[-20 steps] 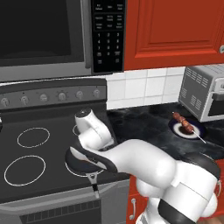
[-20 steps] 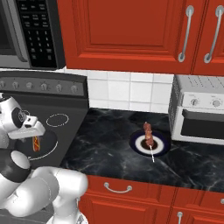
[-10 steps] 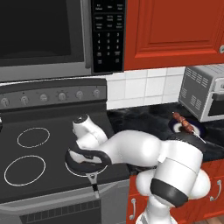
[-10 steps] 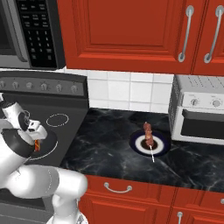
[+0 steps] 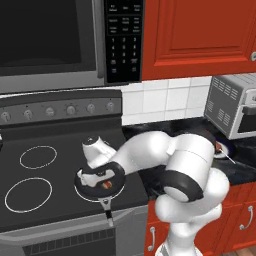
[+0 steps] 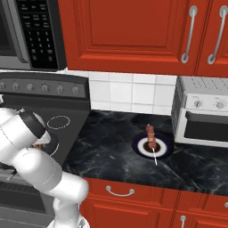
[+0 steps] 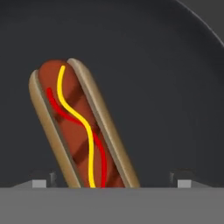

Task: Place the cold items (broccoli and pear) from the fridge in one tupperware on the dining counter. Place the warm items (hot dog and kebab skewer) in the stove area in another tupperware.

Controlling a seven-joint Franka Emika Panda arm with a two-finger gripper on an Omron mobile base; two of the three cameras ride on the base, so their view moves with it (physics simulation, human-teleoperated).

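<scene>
Gripper point(image 7: 112, 181) is spread wide, nothing grasped; the two fingertips point(image 7: 39, 180) are seen at the bottom of the hand view, one on each side of the hot dog point(image 7: 81, 127). Hot dog is lying in the dark frying pan point(image 7: 175, 78), bun open, with yellow and red sauce lines along the sausage; its near end is located between the fingertips, closer to the left one in the hand view. Contact between tips and bun cannot be told.

In the left base view the hand is positioned low over the pan point(image 5: 90, 192), which is placed on the stove's point(image 5: 35, 210) near right burner with its handle pointed toward the near edge. A bit of the hot dog point(image 5: 105, 184) is glimpsed under the hand.

Kebab skewer point(image 6: 151, 137) is laid on a dark round plate point(image 6: 162, 151) on the black marble counter point(image 6: 111, 142), right of the stove and just left of the toaster oven point(image 6: 202, 111), well apart from the arm.
</scene>
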